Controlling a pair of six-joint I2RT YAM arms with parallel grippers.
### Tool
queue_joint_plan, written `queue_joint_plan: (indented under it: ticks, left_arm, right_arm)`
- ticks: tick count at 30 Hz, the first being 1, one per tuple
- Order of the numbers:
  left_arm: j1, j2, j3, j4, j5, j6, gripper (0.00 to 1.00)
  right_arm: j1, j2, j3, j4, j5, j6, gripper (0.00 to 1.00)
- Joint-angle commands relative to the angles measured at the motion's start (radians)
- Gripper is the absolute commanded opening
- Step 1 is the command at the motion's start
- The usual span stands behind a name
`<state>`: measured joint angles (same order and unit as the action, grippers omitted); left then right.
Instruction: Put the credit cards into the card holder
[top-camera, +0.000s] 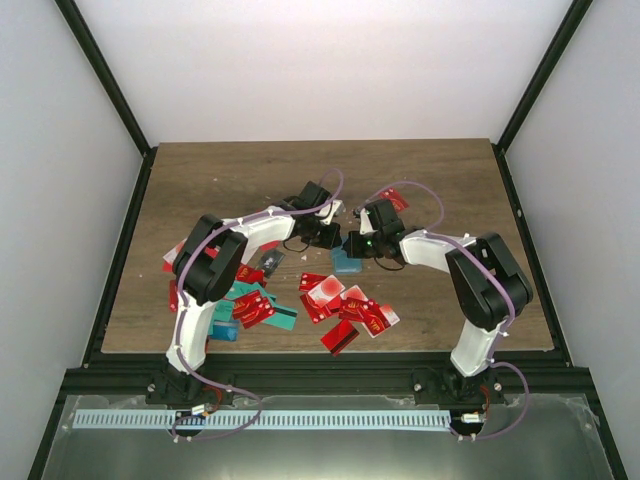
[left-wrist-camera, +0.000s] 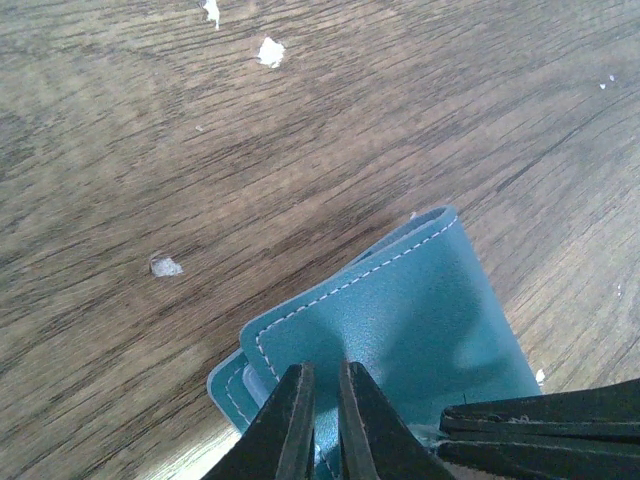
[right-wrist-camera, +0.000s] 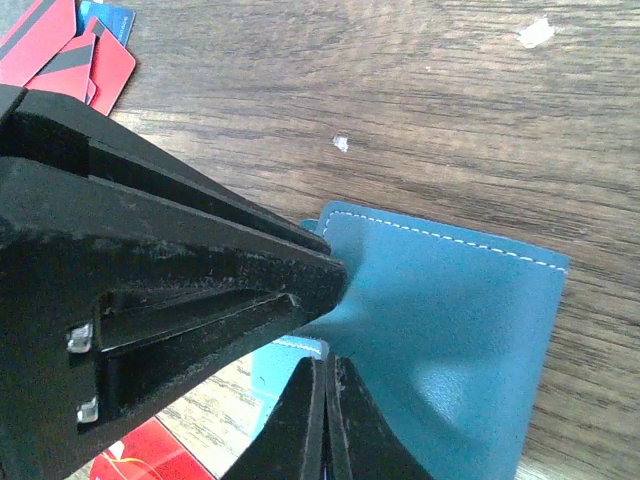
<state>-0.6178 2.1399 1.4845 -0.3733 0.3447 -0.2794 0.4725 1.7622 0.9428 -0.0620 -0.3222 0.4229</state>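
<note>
Wood-grain tabletop (top-camera: 450, 180), enclosed by pale walls. The credit cards (top-camera: 345, 305) lie loose across the near half. A red fan sits at front centre, and a mix of red and teal cards lies partly under the left arm (top-camera: 210, 265). One red card is alone at the far side, behind the right wrist. Small white flecks (left-wrist-camera: 270, 52) dot the bare wood. Nothing lies on top of the card holder. Only the two grippers crowd over it, and in the top view they hide just its far edge.

The card holder (top-camera: 347, 262) lies mid-table, just beyond the red fan and apart from the cards. It is teal with pale stitching along the edge.

The left gripper (left-wrist-camera: 322, 375) comes in over the holder's far left corner. Its jaws are drawn almost together with teal cover showing in the slit, pinching the upper flap. In the right wrist view that flap bulges upward to the left gripper's tip, and a paler inner panel shows beneath it.

The right gripper (right-wrist-camera: 327, 365) has its jaws fully shut, tips touching the same teal cover just beside the left gripper's tip. Cannot tell whether any leather is caught between them.
</note>
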Motion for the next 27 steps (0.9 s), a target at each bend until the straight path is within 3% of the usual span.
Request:
queue_joint_plan:
  ticks: [1,18,27]
  left_arm:
    - [-0.005,0.001,-0.024,-0.032,-0.025,0.017,0.1]
    - [-0.005,-0.002,-0.024,-0.031,-0.026,0.019,0.1]
    - [-0.005,0.002,-0.026,-0.032,-0.029,0.019,0.1]
  right_arm:
    - [-0.008,0.003,0.017,0.004,0.02,-0.005,0.01]
    - [-0.008,0.029,-0.003,0.008,0.092,-0.02,0.01]
    - [-0.008,-0.041,-0.013,0.014,0.021,-0.005,0.01]
